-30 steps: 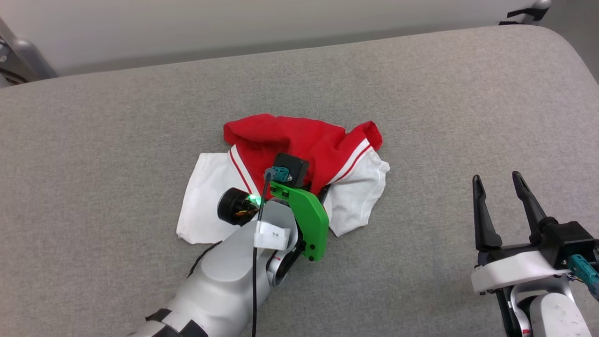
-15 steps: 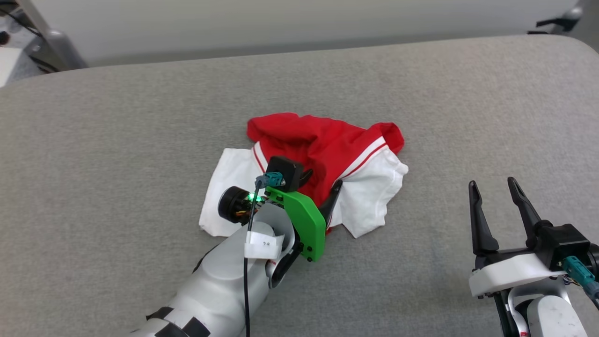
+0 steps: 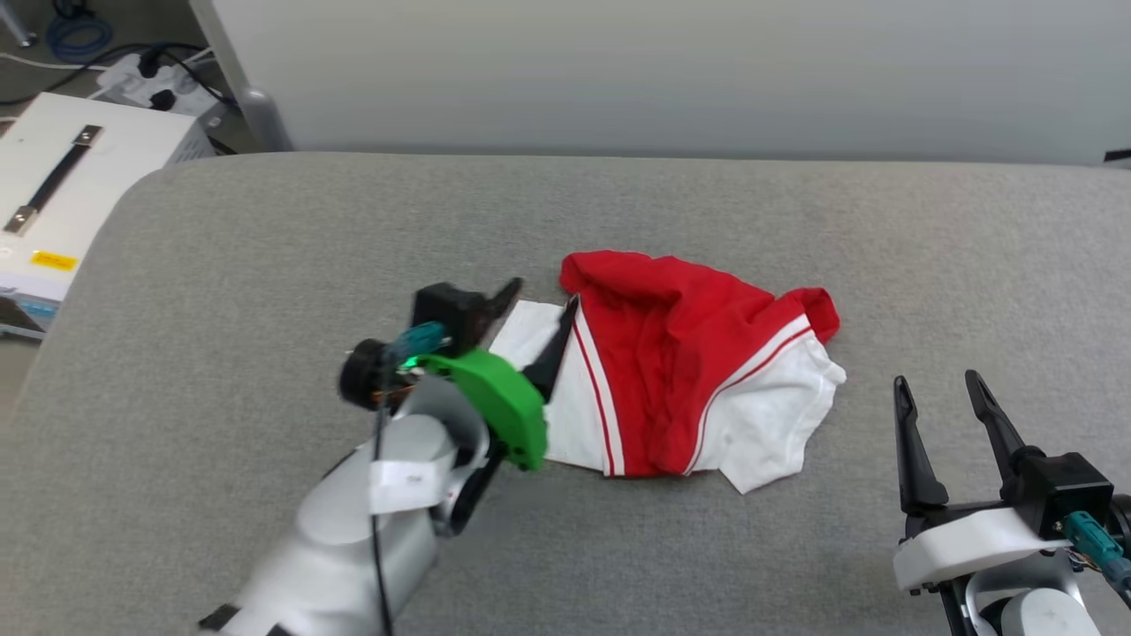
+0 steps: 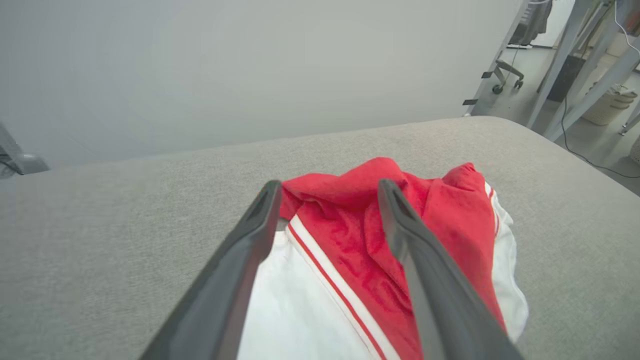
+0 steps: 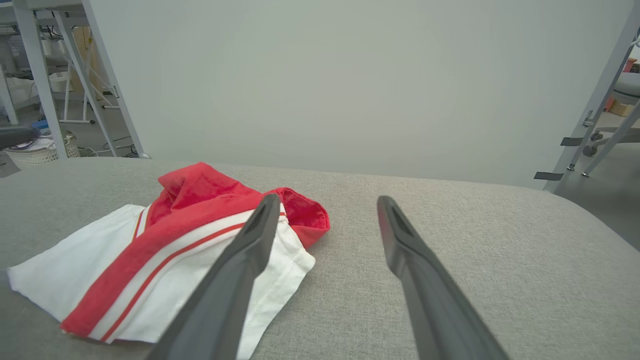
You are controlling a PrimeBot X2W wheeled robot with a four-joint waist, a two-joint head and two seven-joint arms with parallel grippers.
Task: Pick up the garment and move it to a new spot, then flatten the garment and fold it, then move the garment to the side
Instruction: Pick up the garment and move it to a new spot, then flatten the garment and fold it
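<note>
1. Far to the left of the left gripper, past the rounded corner of the padding, sits a white box-shaped case with a black strap handle [image 3: 51,177]. A white power strip [image 3: 146,75] with dark cables lies beyond it.
2. A grey fabric-covered padded surface [image 3: 265,247] spreads beneath and ahead of both grippers.
3. The left gripper [image 3: 544,293] is spread wide, with nothing pinched between its two long dark fingers [image 4: 227,285]. A bright green plastic plate [image 3: 499,406] is mounted just behind them on the pale wrist. The fingertips reach over the near-left edge of the cloth. They do not touch it.
4. The garment [image 3: 698,353], a crumpled red jersey shirt with white short sleeves and red-white striped trim, lies bunched on the surface directly ahead of the left gripper's fingers and to their right.
   - In the left wrist view the garment [image 4: 350,240] shows between and under the parted fingers.
   - There a white sleeve lies toward the left finger, and a striped band runs through the gap between the two.
   - The red body is heaped under and past the right finger.
5. The right gripper [image 3: 937,380] hovers with its fingers parted and empty, over bare padding. In the right wrist view the garment [image 5: 190,225] lies ahead and to the left of this gripper [image 5: 326,199], apart from its fingers.
</note>
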